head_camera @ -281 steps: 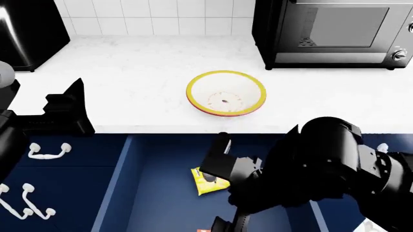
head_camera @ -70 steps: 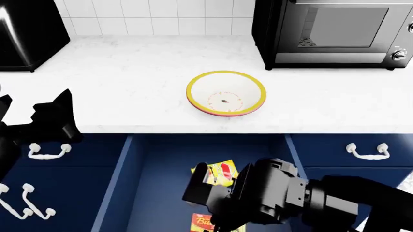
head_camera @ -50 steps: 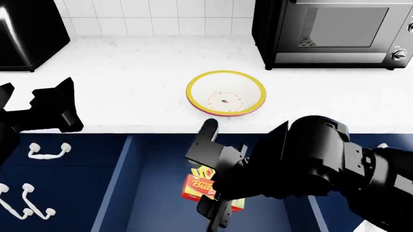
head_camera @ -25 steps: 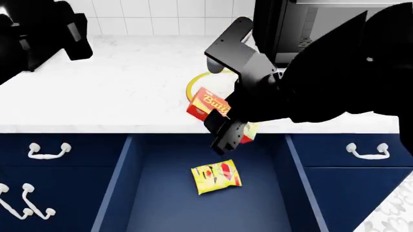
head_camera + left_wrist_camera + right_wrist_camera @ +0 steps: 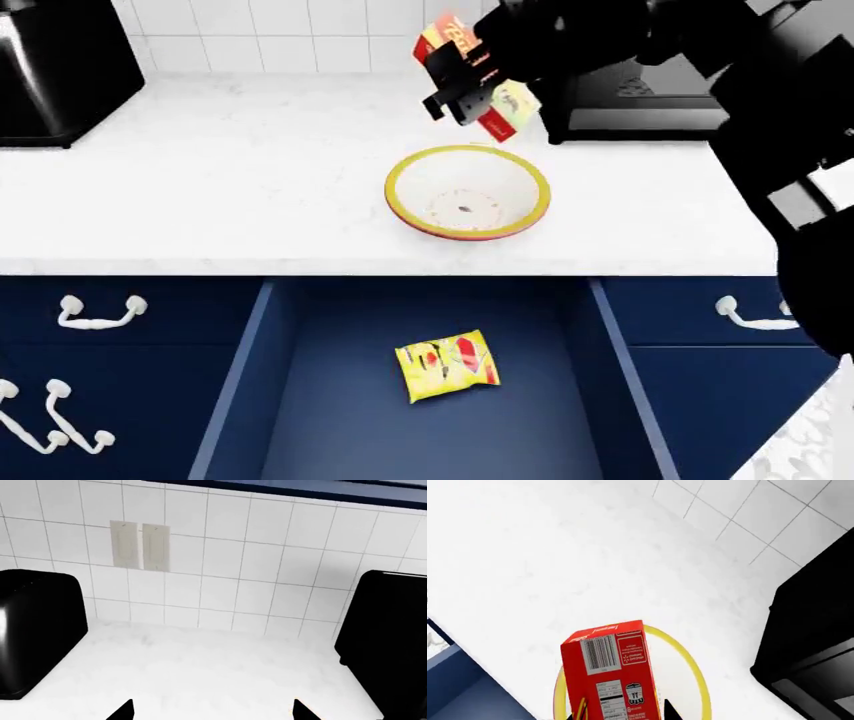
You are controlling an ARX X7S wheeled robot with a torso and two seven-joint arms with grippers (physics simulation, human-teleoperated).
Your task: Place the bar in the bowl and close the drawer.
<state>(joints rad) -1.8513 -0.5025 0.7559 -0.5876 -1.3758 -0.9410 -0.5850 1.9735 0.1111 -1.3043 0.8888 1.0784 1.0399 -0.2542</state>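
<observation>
My right gripper point(image 5: 470, 88) is shut on the bar point(image 5: 447, 42), a red and pale yellow butter box, and holds it tilted in the air above the far rim of the bowl point(image 5: 467, 192). In the right wrist view the bar point(image 5: 610, 670) sits between my right gripper's point(image 5: 624, 715) dark fingertips, with the bowl's yellow rim point(image 5: 692, 666) curving behind it. The bowl stands on the white counter point(image 5: 240, 190). Below the counter, the navy drawer point(image 5: 334, 420) is pulled open; its handle is out of view. My left gripper point(image 5: 210, 715) is open, facing the tiled wall over the counter.
A flat yellow snack packet point(image 5: 447, 366) lies in the drawer. A black microwave point(image 5: 654, 95) stands at the counter's back right and a black appliance point(image 5: 54, 70) at the back left. White handles point(image 5: 100, 312) point(image 5: 754, 315) flank the drawer. Wall switches point(image 5: 140, 545) sit above the counter.
My right arm has lifted the bar out of the drawer, up past the counter edge, to above the bowl's far side. My left arm has risen out of the head view.
</observation>
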